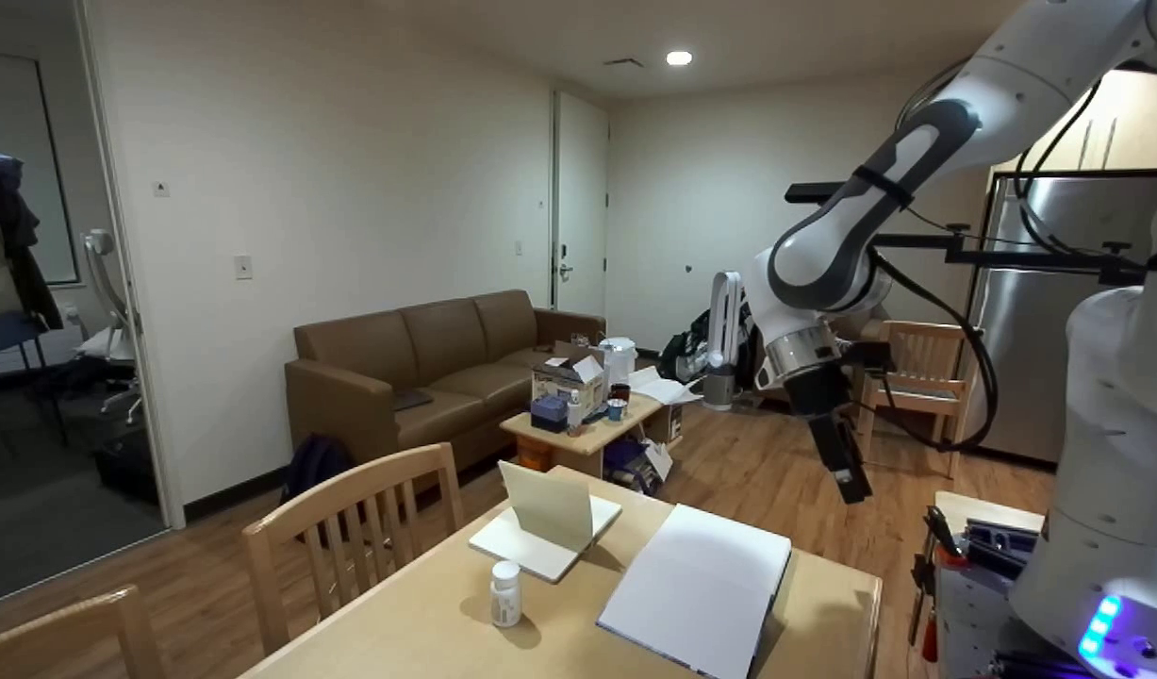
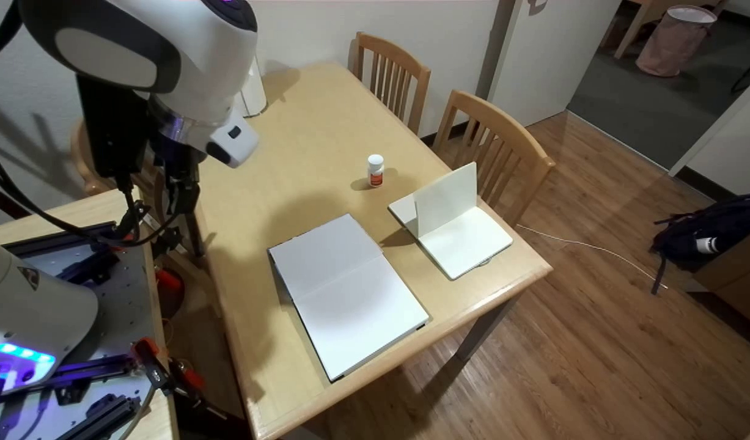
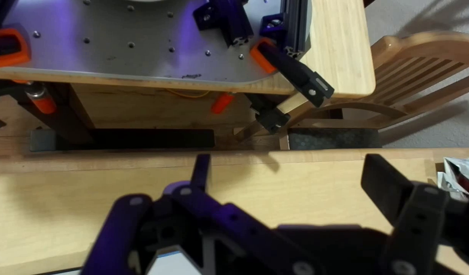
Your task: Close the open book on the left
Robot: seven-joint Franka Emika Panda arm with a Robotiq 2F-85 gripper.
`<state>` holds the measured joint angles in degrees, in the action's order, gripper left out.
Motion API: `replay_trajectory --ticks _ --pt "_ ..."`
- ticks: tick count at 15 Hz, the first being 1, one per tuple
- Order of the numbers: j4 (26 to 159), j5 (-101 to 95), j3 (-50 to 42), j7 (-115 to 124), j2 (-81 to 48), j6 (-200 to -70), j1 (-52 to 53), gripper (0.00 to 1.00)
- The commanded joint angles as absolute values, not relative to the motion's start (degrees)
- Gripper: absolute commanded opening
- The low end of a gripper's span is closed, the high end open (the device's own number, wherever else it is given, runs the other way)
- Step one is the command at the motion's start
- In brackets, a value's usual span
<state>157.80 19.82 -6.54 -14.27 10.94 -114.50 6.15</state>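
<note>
One large book is lying open and flat on the surface, white pages up, near the smaller notebook. The gripper is hanging clear of both, jaws spread apart with nothing between. Closing the book well is probably calling for approaching low, easing one jaw under an outer edge, then arcing that half over the fold.

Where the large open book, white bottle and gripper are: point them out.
Large open book [image 2: 348,296], in an exterior view: on a blank white page.
White bottle [image 1: 506,599], in an exterior view: on its body.
Gripper [image 3: 288,166], in the wrist view: midway between its open fingertips.
</note>
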Motion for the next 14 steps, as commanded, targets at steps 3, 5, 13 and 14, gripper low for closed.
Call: replay_trajectory --ticks 3,5,13,14 --pt "160.9 11.0 -3.5 -21.0 12.0 -125.7 4.6 1.0" --pt "159.1 10.4 -4.0 -25.1 9.9 -130.4 4.9 1.0" --pt "159.0 20.1 -6.6 -45.9 8.5 -139.8 6.4 1.0" --pt "159.0 16.9 -5.3 -41.7 9.1 -139.9 5.4 1.0"
